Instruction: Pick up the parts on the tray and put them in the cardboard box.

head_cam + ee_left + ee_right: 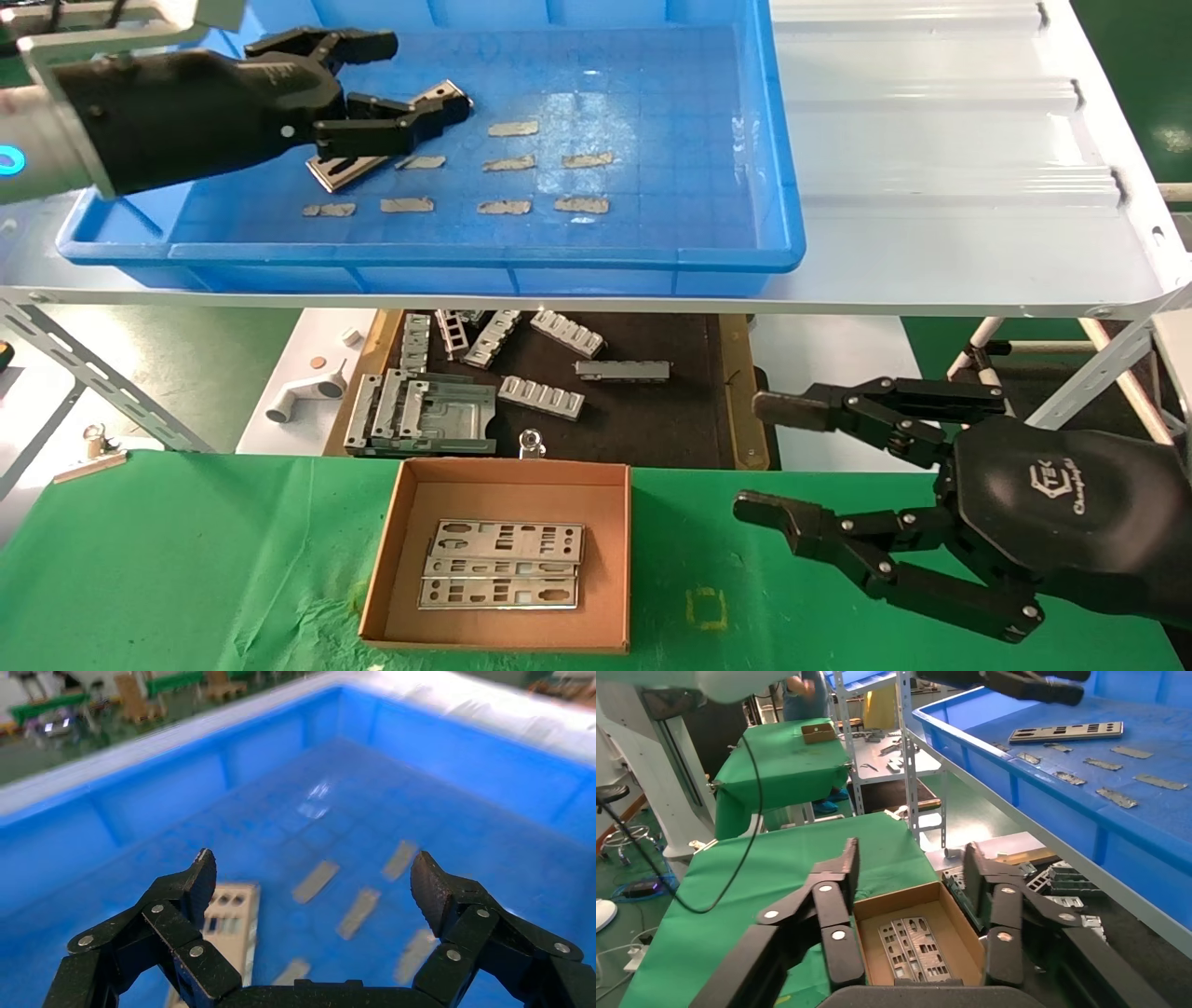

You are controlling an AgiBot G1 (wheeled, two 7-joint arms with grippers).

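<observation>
Left gripper (410,84), jaws spread wide and holding nothing, poised inside the tray (782,186) directly above the one plate (340,170) lying on the tray's blue floor near its left end. Small grey patches (513,129) lie in rows on the floor beside that plate. Right gripper (768,457), likewise wide open and empty, hangs over the green table (186,559) to the right of the cardboard box (507,480). The box holds several plates (503,564) stacked flat, overlapping one another.
</observation>
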